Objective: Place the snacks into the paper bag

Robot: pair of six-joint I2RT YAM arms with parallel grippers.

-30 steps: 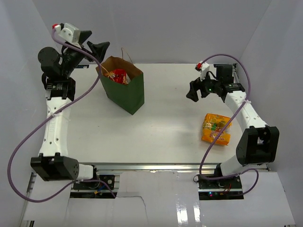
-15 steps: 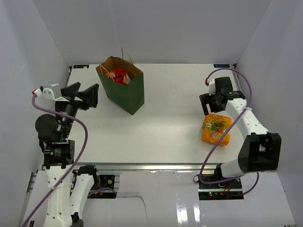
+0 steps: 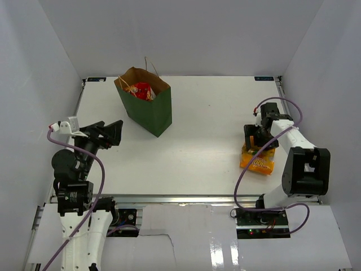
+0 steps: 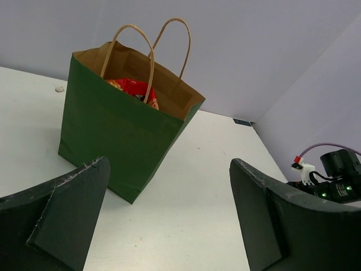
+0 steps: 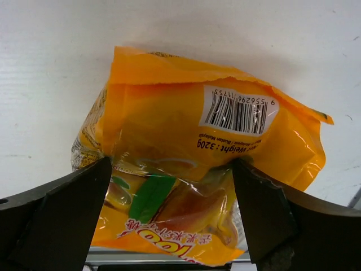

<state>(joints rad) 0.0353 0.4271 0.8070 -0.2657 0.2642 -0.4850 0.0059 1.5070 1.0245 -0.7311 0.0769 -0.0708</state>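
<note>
The dark green paper bag stands upright at the back left of the table, with a red packet showing in its open top. In the left wrist view the paper bag and red packet are ahead of my left gripper. My left gripper is open and empty, left of the bag and apart from it. The large orange bag lies flat at the right near edge. My right gripper is open, lowered over it, jaws straddling the orange bag on both sides.
White enclosure walls stand close on the left, back and right. The table's front edge with its metal rail runs just beyond the orange bag. My right arm shows far right in the left wrist view.
My left arm has swung down and back from beside the paper bag to the left near side. My right gripper has moved toward the front and come down over the orange bag.
</note>
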